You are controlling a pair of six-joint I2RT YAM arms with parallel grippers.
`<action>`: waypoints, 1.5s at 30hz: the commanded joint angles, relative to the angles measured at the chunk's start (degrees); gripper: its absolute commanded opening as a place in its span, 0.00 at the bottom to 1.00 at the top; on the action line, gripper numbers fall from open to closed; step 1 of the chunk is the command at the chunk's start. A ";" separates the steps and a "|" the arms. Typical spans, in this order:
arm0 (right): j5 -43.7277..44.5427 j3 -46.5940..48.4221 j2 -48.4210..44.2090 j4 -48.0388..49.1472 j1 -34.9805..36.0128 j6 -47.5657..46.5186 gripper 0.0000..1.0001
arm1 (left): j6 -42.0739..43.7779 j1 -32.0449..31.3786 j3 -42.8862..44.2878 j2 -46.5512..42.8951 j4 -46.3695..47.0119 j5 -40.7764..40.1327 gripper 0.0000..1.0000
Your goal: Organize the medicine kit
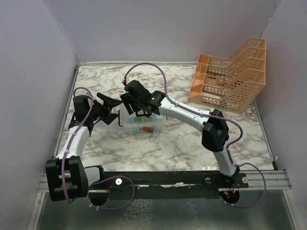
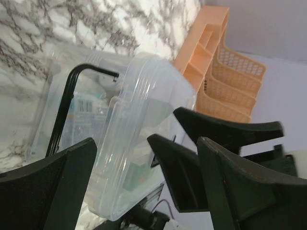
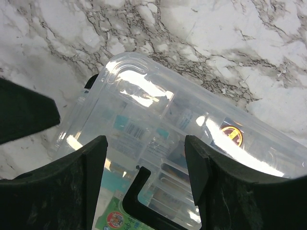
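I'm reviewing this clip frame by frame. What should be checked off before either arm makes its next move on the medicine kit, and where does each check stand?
1. Right hand open above the box: ok.
2. Black handle lies between its fingers, with a gap on each side: ok.
3. Left hand open and holding nothing: ok.
4. Room between the two hands: not ok. They crowd together at the box's left end.
5. Lid latched or loose: cannot tell.
6. Orange rack stands well apart from the box: ok.
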 commanded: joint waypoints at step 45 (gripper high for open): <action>-3.05 -4.25 1.42 -1.34 -0.38 3.81 0.63 | -31.06 -2.69 -15.98 -3.63 19.29 -7.10 0.99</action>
